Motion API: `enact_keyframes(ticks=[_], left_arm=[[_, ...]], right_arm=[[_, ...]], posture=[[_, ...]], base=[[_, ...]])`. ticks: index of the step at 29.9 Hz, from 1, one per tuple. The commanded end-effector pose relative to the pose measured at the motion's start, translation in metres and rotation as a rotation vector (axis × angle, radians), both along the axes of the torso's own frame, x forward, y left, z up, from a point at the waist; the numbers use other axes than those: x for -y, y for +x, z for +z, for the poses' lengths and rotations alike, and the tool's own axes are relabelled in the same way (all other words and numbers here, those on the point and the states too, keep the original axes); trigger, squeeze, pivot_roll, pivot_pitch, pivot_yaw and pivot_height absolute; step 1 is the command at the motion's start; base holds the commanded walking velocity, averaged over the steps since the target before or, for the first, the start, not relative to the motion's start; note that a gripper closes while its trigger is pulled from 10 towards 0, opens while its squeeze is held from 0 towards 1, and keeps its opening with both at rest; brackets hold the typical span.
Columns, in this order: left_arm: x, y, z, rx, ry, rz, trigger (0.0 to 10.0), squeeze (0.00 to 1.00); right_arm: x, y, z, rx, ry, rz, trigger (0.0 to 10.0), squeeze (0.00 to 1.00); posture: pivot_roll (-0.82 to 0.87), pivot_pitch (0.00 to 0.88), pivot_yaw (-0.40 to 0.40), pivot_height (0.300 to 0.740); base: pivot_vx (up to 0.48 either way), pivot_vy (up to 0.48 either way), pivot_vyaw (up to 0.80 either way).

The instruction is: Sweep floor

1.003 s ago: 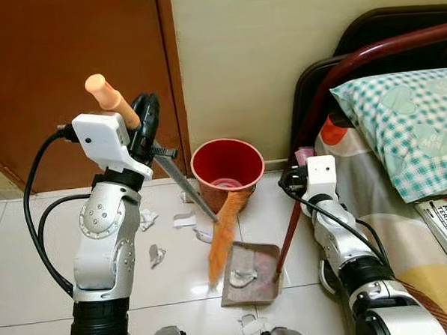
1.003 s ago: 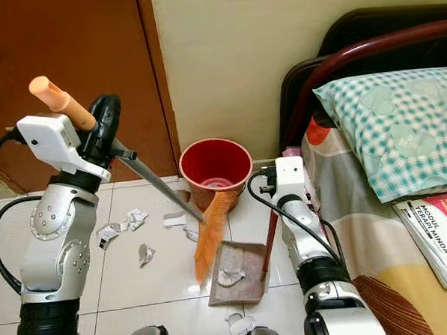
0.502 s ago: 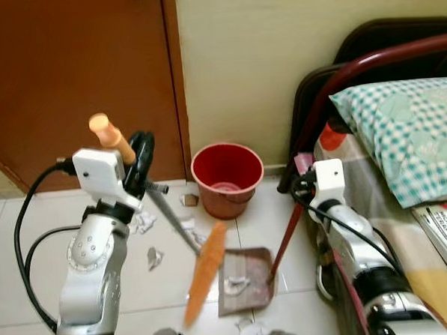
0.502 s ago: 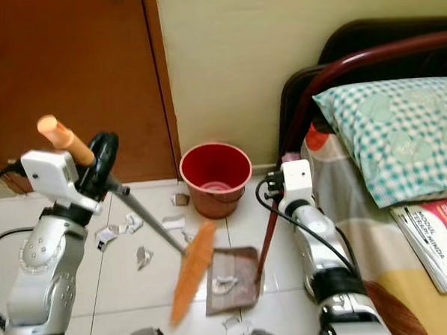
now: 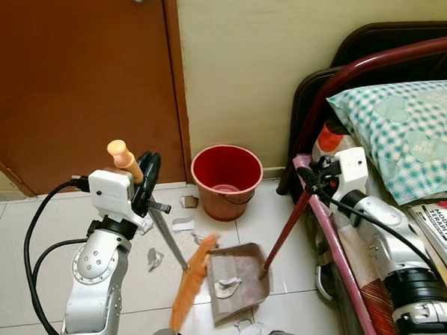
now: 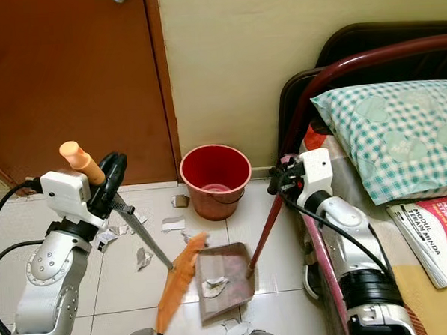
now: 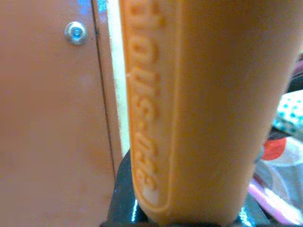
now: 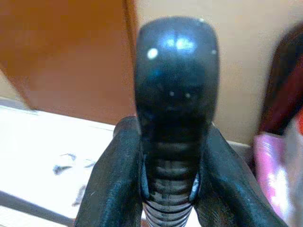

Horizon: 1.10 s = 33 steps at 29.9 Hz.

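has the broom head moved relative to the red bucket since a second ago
Yes. The orange broom head was touching the front of the red bucket; now it lies away from it, nearer the robot, along the dustpan's left edge.

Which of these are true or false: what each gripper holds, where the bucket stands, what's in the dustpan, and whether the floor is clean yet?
1. The left gripper holds the broom by its orange handle. True.
2. The right gripper hangs idle with nothing in it. False: its fingers are clamped on the black grip of the dustpan handle.
3. The red bucket lies tipped over on the bed. False: it stands upright on the floor by the wall, beside the door.
4. A paper scrap lies in the dustpan. True.
5. More scraps lie on the tiles left of the broom. True.
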State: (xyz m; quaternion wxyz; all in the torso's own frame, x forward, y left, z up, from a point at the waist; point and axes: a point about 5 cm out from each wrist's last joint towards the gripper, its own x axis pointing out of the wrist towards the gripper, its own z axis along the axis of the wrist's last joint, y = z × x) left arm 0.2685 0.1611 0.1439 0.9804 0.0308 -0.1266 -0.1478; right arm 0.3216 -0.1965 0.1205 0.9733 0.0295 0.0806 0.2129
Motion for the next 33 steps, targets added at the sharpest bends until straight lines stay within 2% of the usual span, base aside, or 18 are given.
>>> enact_keyframes(ticks=[1, 4, 6, 7, 16, 19, 22, 24, 27, 28, 31, 33], left_arm=[[-0.004, -0.001, 0.002, 0.037, 0.026, 0.060, 10.0, 0.00], [-0.011, -0.001, -0.007, 0.017, 0.057, 0.145, 10.0, 0.00], [-0.020, -0.002, -0.014, -0.003, 0.112, 0.238, 10.0, 0.00], [-0.023, -0.004, -0.018, -0.016, 0.105, 0.254, 10.0, 0.00], [-0.027, -0.011, -0.032, -0.057, 0.073, 0.296, 10.0, 0.00], [-0.019, -0.010, -0.040, -0.074, 0.062, 0.292, 10.0, 0.00], [-0.014, -0.008, -0.040, -0.073, 0.050, 0.282, 10.0, 0.00], [-0.013, -0.008, -0.040, -0.073, 0.048, 0.281, 10.0, 0.00], [-0.012, -0.006, -0.040, -0.073, 0.044, 0.278, 10.0, 0.00], [-0.011, -0.005, -0.040, -0.071, 0.041, 0.273, 10.0, 0.00], [-0.011, -0.004, -0.040, -0.069, 0.040, 0.273, 10.0, 0.00], [-0.011, -0.004, -0.040, -0.070, 0.039, 0.274, 10.0, 0.00]], right_arm=[[-0.009, 0.000, 0.020, 0.037, 0.097, 0.089, 10.0, 0.00], [-0.016, 0.003, 0.034, 0.070, 0.117, 0.130, 10.0, 0.00], [-0.021, 0.005, 0.041, 0.092, 0.122, 0.149, 10.0, 0.00], [-0.024, 0.007, 0.046, 0.105, 0.124, 0.159, 10.0, 0.00], [-0.036, 0.014, 0.072, 0.179, 0.151, 0.167, 10.0, 0.00], [-0.041, 0.028, 0.096, 0.279, 0.201, 0.070, 10.0, 0.00], [-0.037, 0.037, 0.114, 0.346, 0.230, -0.021, 10.0, 0.00], [-0.036, 0.038, 0.116, 0.354, 0.230, -0.033, 10.0, 0.00], [-0.028, 0.046, 0.129, 0.373, 0.289, -0.121, 10.0, 0.00], [-0.020, 0.051, 0.136, 0.391, 0.321, -0.186, 10.0, 0.00], [-0.010, 0.056, 0.146, 0.420, 0.347, -0.270, 10.0, 0.00], [-0.009, 0.058, 0.147, 0.425, 0.357, -0.283, 10.0, 0.00]], posture=[[-0.01, 0.010, -0.037, 0.740], [-0.01, 0.009, -0.039, 0.740], [-0.01, 0.009, -0.039, 0.740], [-0.01, 0.009, -0.039, 0.740], [0.00, 0.011, -0.045, 0.740], [0.00, 0.011, -0.044, 0.740], [0.00, 0.011, -0.044, 0.740], [0.00, 0.011, -0.044, 0.740], [0.00, 0.010, -0.044, 0.740], [0.00, 0.010, -0.044, 0.740], [0.00, 0.010, -0.044, 0.740], [0.00, 0.010, -0.044, 0.740]], base=[[0.000, 0.000, 0.00], [0.000, 0.000, 0.00], [0.000, 0.000, 0.00], [0.000, 0.000, 0.00], [0.000, 0.000, 0.00], [0.000, 0.000, 0.00], [0.000, 0.000, 0.00], [0.000, 0.000, 0.00], [0.000, 0.000, 0.00], [0.000, 0.000, 0.00], [0.000, 0.000, 0.00], [0.000, 0.000, 0.00]])
